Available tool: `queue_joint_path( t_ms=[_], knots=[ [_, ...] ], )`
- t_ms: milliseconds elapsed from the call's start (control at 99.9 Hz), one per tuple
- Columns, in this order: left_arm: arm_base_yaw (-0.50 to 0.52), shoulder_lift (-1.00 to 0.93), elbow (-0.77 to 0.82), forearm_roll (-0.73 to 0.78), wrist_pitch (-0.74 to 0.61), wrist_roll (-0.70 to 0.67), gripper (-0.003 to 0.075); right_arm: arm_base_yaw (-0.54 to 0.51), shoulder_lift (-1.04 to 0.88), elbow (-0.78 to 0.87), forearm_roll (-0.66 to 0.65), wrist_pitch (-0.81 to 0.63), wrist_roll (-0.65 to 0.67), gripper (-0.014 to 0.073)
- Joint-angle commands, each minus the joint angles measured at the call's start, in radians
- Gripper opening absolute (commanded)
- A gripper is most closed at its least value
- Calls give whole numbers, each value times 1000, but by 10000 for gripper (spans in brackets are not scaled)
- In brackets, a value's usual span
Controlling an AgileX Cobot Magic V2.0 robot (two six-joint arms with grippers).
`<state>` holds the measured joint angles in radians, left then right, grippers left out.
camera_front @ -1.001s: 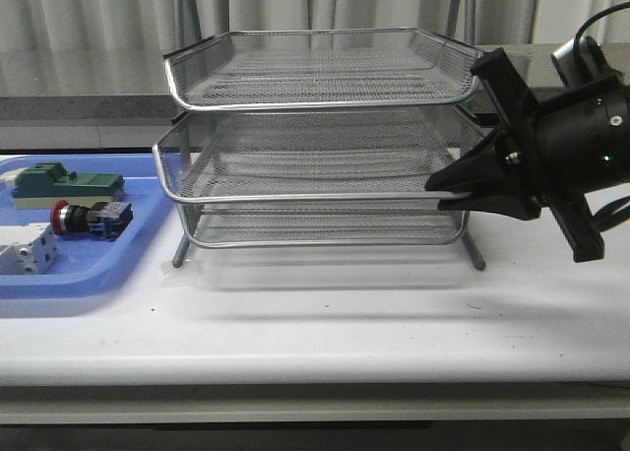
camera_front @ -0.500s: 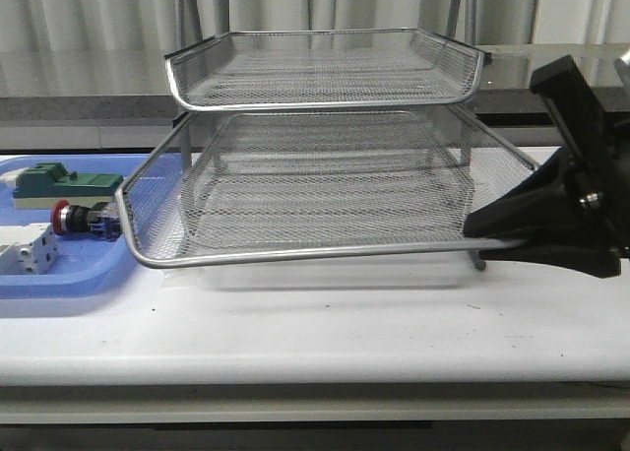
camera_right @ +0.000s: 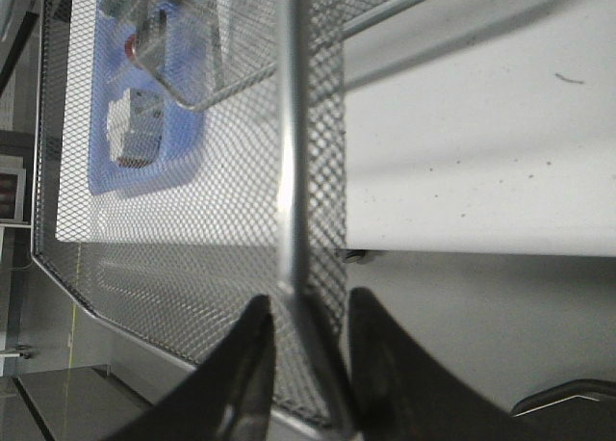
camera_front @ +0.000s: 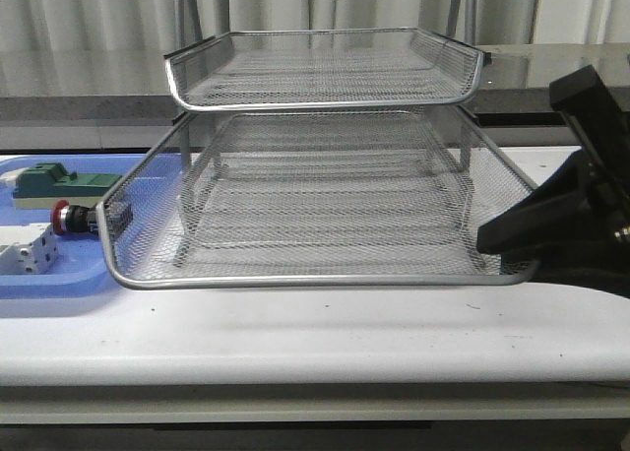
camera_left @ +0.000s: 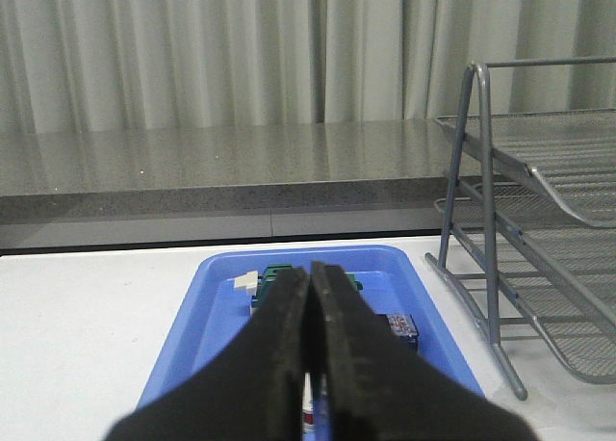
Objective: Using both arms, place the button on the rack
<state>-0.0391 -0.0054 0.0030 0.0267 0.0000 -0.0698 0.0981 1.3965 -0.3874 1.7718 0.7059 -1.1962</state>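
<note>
- Large silver wire-mesh three-tier rack point(camera_front: 325, 67) across the centre of the front view; middle tray extended far forward, its chrome front rim low in the frame and overlapping the right edge of the tray beside it.
- Flat blue plastic tray point(camera_front: 59, 279) at middle left, on the white table point(camera_front: 315, 333).
- Black right gripper point(camera_right: 306, 354) at the right edge of the front view, fingers opening at the pulled-out tray's front-right rim.
- Black left gripper point(camera_left: 310, 364) with fingers pressed together, empty, in front of the blue tray.
- Green block-shaped part point(camera_front: 54, 185) at the tray's back.
- White-grey terminal block point(camera_front: 25, 254) at far left.
- Small red-headed push-button point(camera_front: 67, 218) lying inside the blue tray, partly hidden behind mesh.
</note>
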Motion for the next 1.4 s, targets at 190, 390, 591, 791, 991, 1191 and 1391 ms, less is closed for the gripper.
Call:
queue_joint_path(
  t_ms=[190,390,591,791,991,1191,1391],
  knots=[
    [-8,-30,34,0,-81,-5,-20,-2,-34,-15,-112,106,-35,423],
    [-8,-30,34,0,-81,-5,-20,-2,-45,-15,-265,97,40,422],
    [-8,-30,34,0,-81,-5,-20,-2,-160,-19,-462,9,208,423],
    [-8,-30,34,0,-81,-5,-20,-2,-332,-81,-782,-15,498,423],
    [-8,-30,34,0,-81,-5,-20,-2,-487,-197,-1203,57,825,423],
    [-8,-30,34,0,-81,-5,-20,-2,-600,-286,-1516,140,1054,423],
    [-8,-30,34,0,-81,-5,-20,-2,-720,-326,-1726,210,1186,423]
  ],
)
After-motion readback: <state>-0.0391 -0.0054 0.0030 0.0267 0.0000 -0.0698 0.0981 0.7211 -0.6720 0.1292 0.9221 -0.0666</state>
